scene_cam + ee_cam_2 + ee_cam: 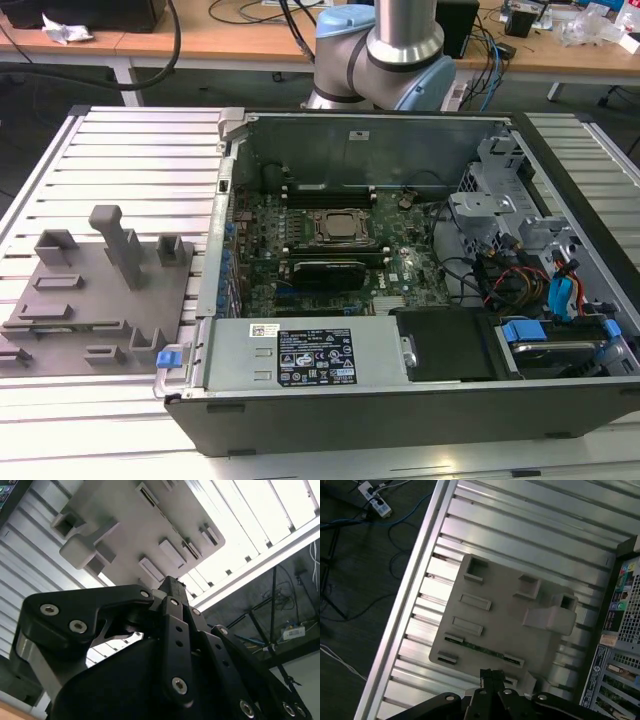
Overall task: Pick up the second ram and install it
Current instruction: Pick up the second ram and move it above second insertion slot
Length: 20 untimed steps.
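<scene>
Hovering closed and empty, tool [489, 674] near second ram [480, 648] slotted in grey fixture [495, 605] beside computer case [420, 420].

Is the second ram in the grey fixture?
Yes, the first wrist view shows the second ram lying slotted in the grey fixture.

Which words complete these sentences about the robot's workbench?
1. The ram lying in the grey fixture is coloured ___.
2. In the exterior view, the fixture sits on that view's ___ side, beside the open case.
3. Fixture and case both rest on a slatted metal ___.

Missing words: green; left; table.
</scene>
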{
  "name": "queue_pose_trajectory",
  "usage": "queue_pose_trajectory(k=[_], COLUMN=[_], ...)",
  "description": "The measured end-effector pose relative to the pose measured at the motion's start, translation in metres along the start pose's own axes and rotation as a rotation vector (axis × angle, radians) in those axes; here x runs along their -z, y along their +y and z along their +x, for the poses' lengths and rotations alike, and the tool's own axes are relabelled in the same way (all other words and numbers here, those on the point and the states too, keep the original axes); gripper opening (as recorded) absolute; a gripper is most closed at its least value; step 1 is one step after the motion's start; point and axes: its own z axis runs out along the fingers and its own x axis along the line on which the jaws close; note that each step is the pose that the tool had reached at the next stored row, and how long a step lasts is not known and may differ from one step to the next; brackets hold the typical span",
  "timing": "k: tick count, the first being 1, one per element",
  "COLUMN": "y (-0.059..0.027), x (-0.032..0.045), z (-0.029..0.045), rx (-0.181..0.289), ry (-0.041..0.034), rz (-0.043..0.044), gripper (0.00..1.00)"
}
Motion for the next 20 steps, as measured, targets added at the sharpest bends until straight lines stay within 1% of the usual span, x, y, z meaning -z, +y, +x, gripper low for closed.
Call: queue_pose_trajectory(k=[2,4,9,13,17,19,20], y=[0.0000,0.0000,0.0000,0.0000,0.0000,0.0000,0.0000], x=[0.0000,0.0000,0.0000,0.0000,0.0000,0.0001,0.0000], z=[0.0000,0.0000,0.0000,0.0000,0.0000,0.0000,0.0000], rx=[0.037,0.058,0.142,0.172,0.215,0.230,0.245], ry=[0.0016,0.0026,0.0061,0.0075,0.0093,0.0101,0.0106], rz=[-0.0009,-0.0014,-0.0034,-0.0041,-0.0051,-0.0054,-0.0058], gripper=[0.11,0.11,0.11,0.11,0.11,0.11,0.11])
